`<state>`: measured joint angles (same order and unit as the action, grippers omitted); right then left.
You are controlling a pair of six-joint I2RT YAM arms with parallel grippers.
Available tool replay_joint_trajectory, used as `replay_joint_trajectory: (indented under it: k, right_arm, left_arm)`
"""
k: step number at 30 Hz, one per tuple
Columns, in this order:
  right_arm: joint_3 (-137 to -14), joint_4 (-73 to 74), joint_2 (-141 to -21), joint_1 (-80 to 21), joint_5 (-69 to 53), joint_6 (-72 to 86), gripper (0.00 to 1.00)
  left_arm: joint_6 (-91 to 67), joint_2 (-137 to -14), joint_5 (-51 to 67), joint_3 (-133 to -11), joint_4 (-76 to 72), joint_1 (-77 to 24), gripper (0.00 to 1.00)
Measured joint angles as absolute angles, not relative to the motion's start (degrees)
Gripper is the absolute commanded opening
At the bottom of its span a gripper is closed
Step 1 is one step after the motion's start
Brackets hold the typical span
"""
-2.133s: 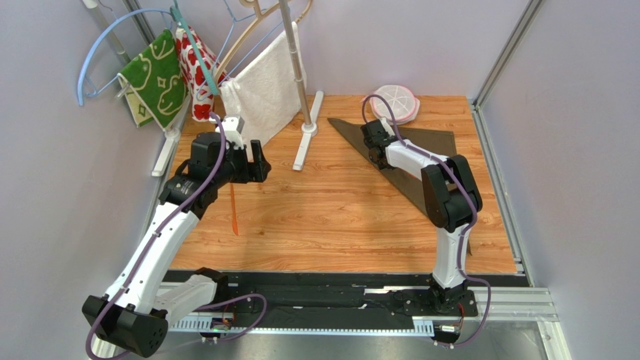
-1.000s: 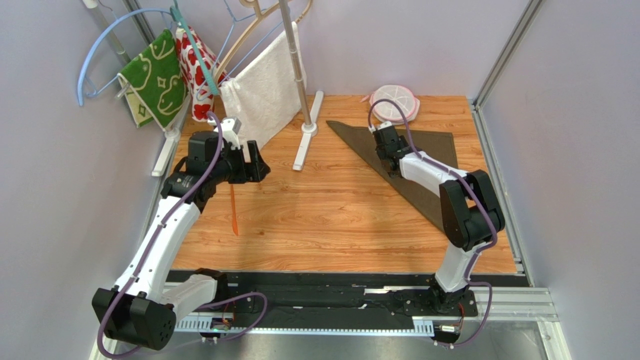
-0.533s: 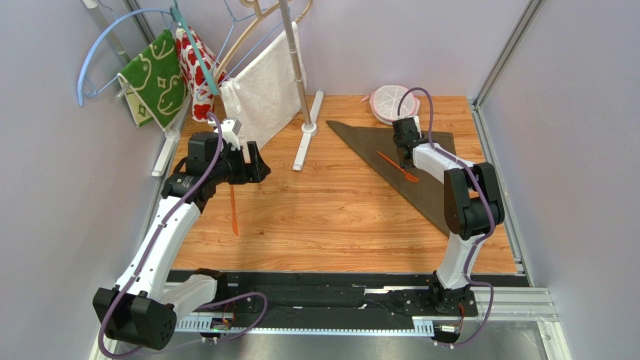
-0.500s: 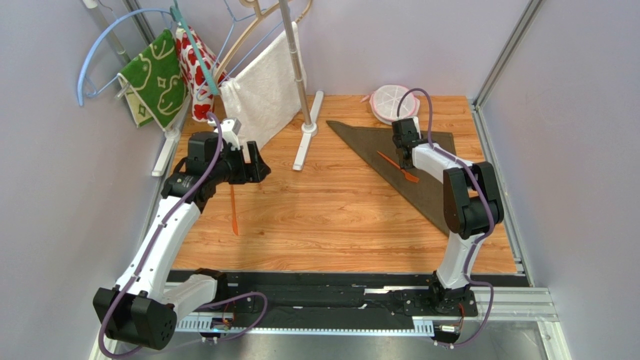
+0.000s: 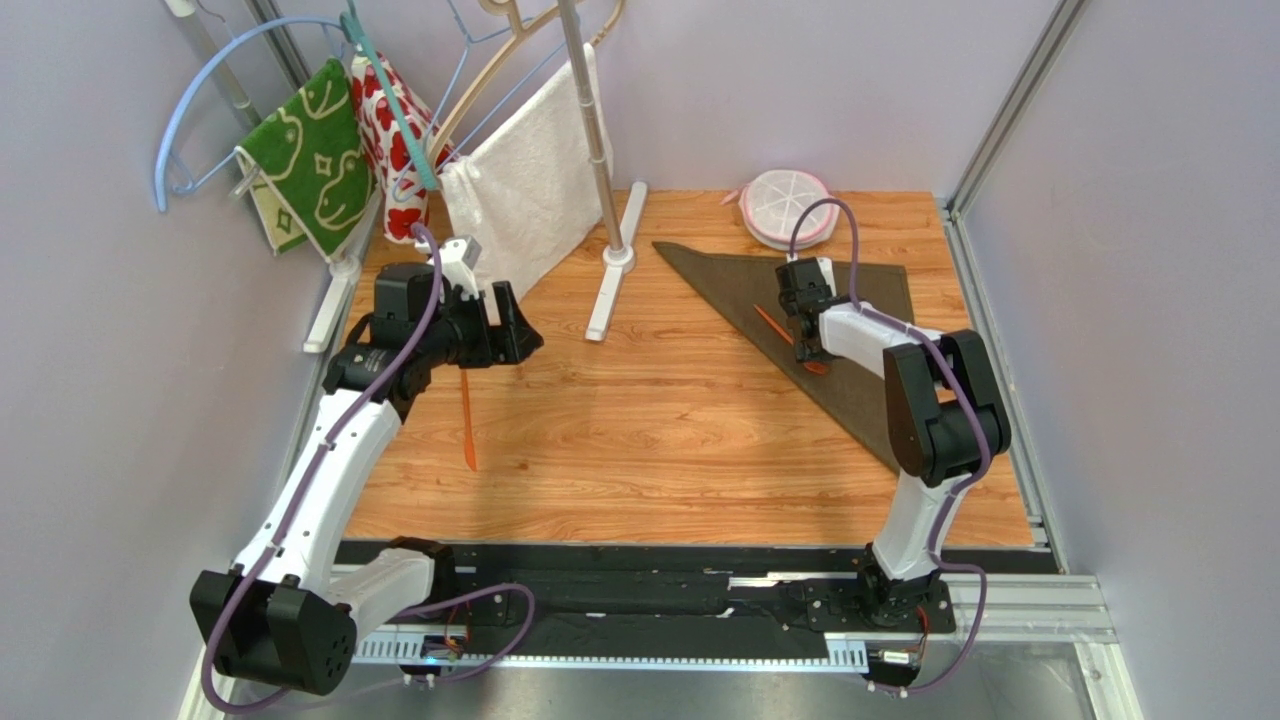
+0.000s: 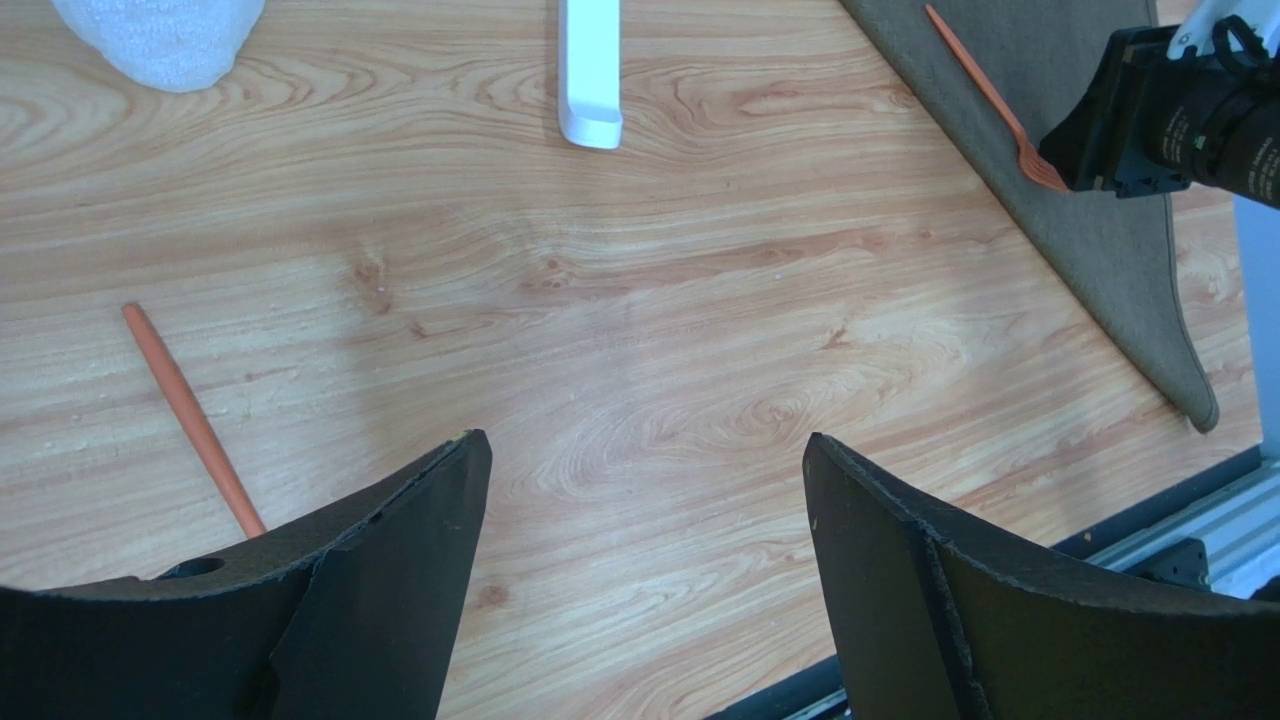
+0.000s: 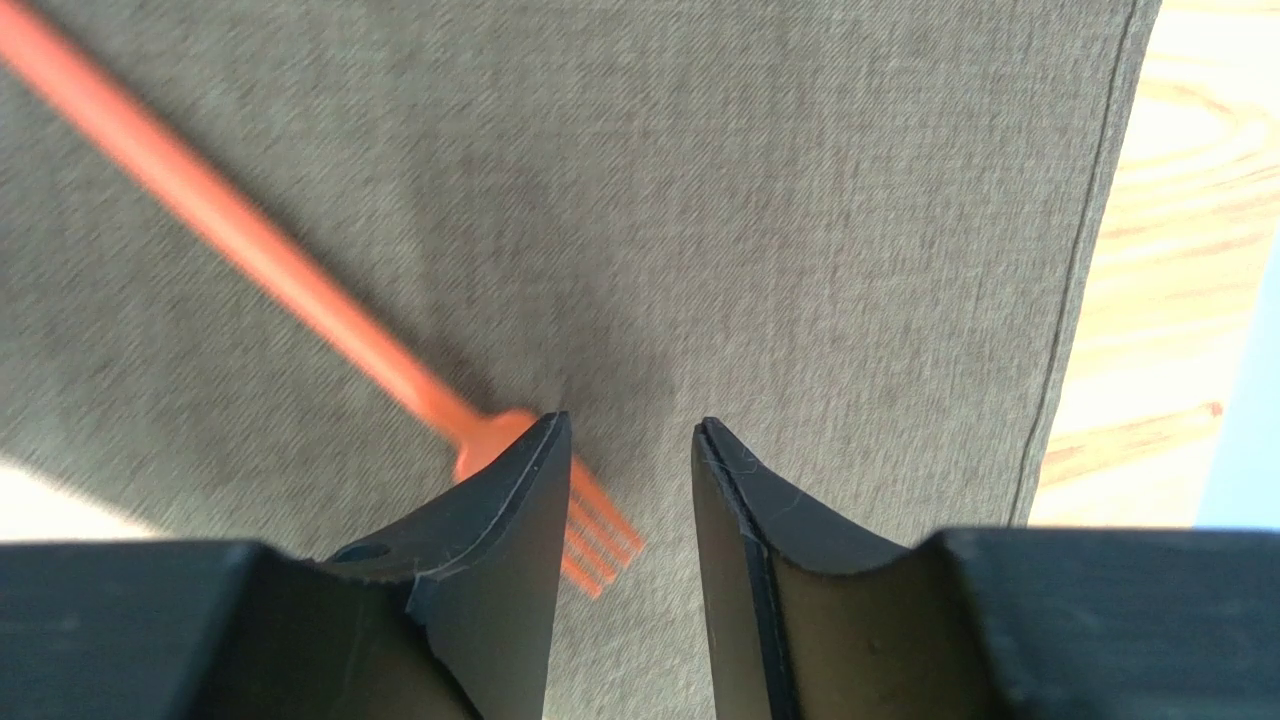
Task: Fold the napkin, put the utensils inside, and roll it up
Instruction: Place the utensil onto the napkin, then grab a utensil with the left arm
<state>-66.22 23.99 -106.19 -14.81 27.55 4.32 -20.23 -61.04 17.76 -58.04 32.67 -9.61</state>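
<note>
Light wooden tabletop (image 5: 661,420) is spread under both arms. On its far right part the brown napkin (image 5: 718,273) is laid, folded into a triangle. The left hand (image 6: 643,458) is held above bare wood, fingers spread wide around nothing. The right hand (image 7: 628,428) is held close over the napkin, fingers slightly parted over the head of an orange fork. The fork (image 7: 301,285) is laid on the napkin beneath them; the other orange utensil (image 6: 190,416) is seen on the wood, well apart.
</note>
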Motion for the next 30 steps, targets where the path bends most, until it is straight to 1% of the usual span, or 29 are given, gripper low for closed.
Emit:
replay_joint_trajectory:
  k: [8, 10, 13, 15, 17, 21, 26, 30]
  right_arm:
    - [-65.6, 27.6, -103.1, -19.9, 30.9, 6.3, 0.42]
    - [-66.3, 29.3, -101.4, -21.4, 31.4, 7.0, 0.42]
    - [-68.3, 31.1, -97.7, -23.6, 30.2, 8.2, 0.44]
    - [-68.9, 31.0, -93.5, -25.0, 26.6, 9.6, 0.46]
    - [-69.0, 30.6, -88.5, -26.0, 22.3, 11.2, 0.47]
    - [-69.0, 28.6, -80.1, -26.2, 14.6, 13.8, 0.48]
    - [-67.8, 26.2, -74.2, -26.1, 7.9, 15.5, 0.49]
    - [-66.0, 25.4, -72.0, -26.1, 4.0, 16.5, 0.49]
  left_arm:
    - [-20.3, -61.0, 18.0, -58.0, 32.3, -9.3, 0.85]
    - [-20.1, -61.1, 16.4, -58.0, 32.5, -8.9, 0.85]
    - [-19.8, -61.8, 10.7, -58.0, 33.8, -8.3, 0.8]
    - [-19.7, -63.5, 6.8, -58.0, 34.7, -7.6, 0.79]
    - [-19.7, -65.7, 4.8, -58.0, 35.1, -6.1, 0.76]
    - [-19.4, -73.7, 1.0, -58.1, 36.1, -4.3, 0.71]
    - [-20.8, -82.6, 0.1, -58.1, 38.3, -3.8, 0.69]
    - [-24.2, -85.3, -1.6, -57.4, 38.4, -3.7, 0.65]
